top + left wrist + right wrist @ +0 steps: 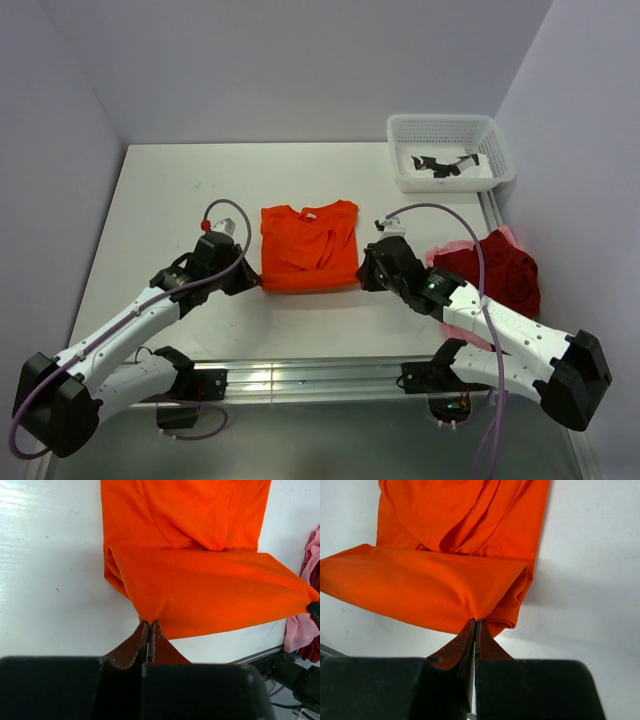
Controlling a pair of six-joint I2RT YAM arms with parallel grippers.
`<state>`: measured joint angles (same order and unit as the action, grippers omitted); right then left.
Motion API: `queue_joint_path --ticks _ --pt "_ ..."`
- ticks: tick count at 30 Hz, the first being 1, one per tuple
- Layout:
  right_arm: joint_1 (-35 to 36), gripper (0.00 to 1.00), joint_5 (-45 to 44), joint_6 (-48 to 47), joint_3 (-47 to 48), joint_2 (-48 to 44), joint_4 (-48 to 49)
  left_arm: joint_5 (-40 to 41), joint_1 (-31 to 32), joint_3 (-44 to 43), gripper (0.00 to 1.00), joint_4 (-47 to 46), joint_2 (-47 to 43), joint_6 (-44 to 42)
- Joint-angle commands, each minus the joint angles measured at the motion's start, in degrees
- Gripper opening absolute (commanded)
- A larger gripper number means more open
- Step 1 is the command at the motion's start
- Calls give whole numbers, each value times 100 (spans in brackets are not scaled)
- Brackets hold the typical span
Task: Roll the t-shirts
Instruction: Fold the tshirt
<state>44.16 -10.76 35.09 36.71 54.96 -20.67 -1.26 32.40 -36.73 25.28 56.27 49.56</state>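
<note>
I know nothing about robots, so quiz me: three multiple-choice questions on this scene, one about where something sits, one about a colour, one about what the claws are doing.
1. Where is the white basket on the table?
A. far right corner
B. near left corner
C. centre

2. What colour is the shirt lying in the middle?
A. blue
B. orange
C. green

3. How are the left gripper and right gripper set?
A. both wide open in the air
B. one inside the basket
C. both shut on the shirt's near edge

Answers:
1 A, the overhead view shows it at the back right.
2 B, it is bright orange in every view.
3 C, each wrist view shows them pinched on orange cloth.
</note>
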Motion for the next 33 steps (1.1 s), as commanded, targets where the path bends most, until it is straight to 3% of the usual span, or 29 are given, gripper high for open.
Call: queue_joint_path --ticks 1,10,22,33 --pt "-144 0 101 -318 398 190 -60 -217 -129 -334 0 -32 129 -263" --pt "-627 0 478 -670 846 788 1 -524 -691 -695 0 -119 692 -491" --pt "-1313 0 1050 -1083 1418 1807 238 -1122 -1245 -1327 0 -576 2150 -702" --pt "-1806 0 1463 -1400 2077 2808 291 -850 -1491 -2162 0 -313 2950 -843"
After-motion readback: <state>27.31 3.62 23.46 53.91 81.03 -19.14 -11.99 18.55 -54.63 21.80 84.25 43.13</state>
